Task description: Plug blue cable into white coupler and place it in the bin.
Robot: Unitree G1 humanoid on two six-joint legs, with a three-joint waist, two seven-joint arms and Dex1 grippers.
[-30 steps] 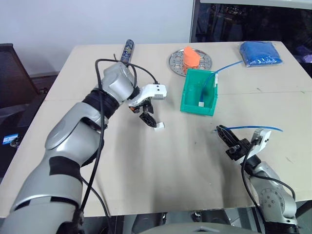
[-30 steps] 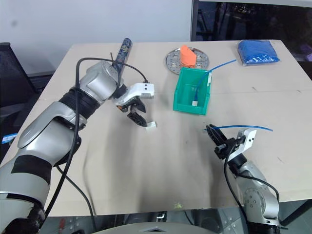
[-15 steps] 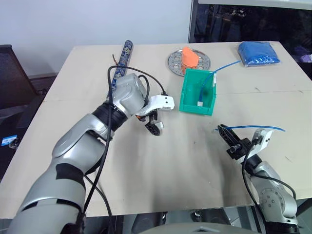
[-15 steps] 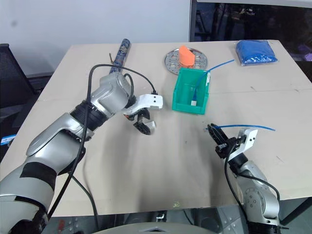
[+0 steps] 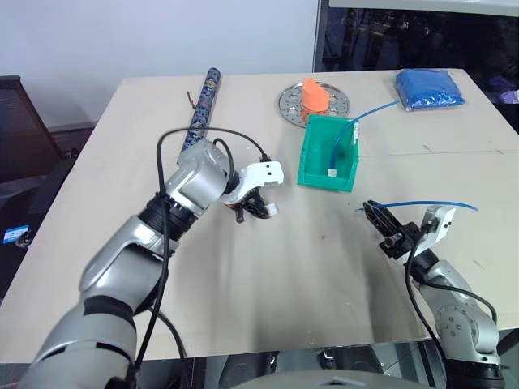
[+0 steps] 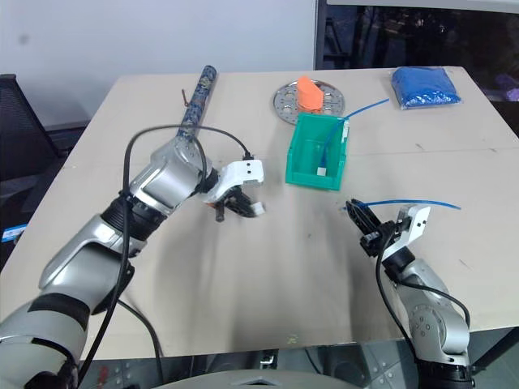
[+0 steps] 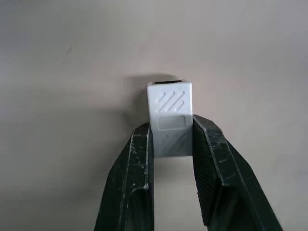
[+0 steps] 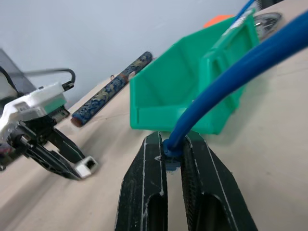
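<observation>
From the head view, the left gripper (image 5: 258,209) at centre pinches the white coupler (image 5: 268,210) on the table (image 5: 122,130), the bin (image 5: 328,154) up right. The left wrist view shows the coupler squared between both fingers (image 7: 139,159); I'd lift it straight, socket facing out. In the right wrist view, the right gripper (image 8: 172,156) clamps the blue cable (image 8: 226,72) near its plug.

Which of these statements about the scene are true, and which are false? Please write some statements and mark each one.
1. The left gripper is closed on the white coupler. True.
2. The right gripper holds the blue cable. True.
3. The bin lies tipped on its side. False: it stands upright on the table.
4. The orange object sits inside the bin. False: it sits on the round perforated plate behind the bin.
5. The blue cable is already plugged into the white coupler. False: the two grippers hold them apart.
6. A blue packet lies near the table's far right corner. True.
</observation>
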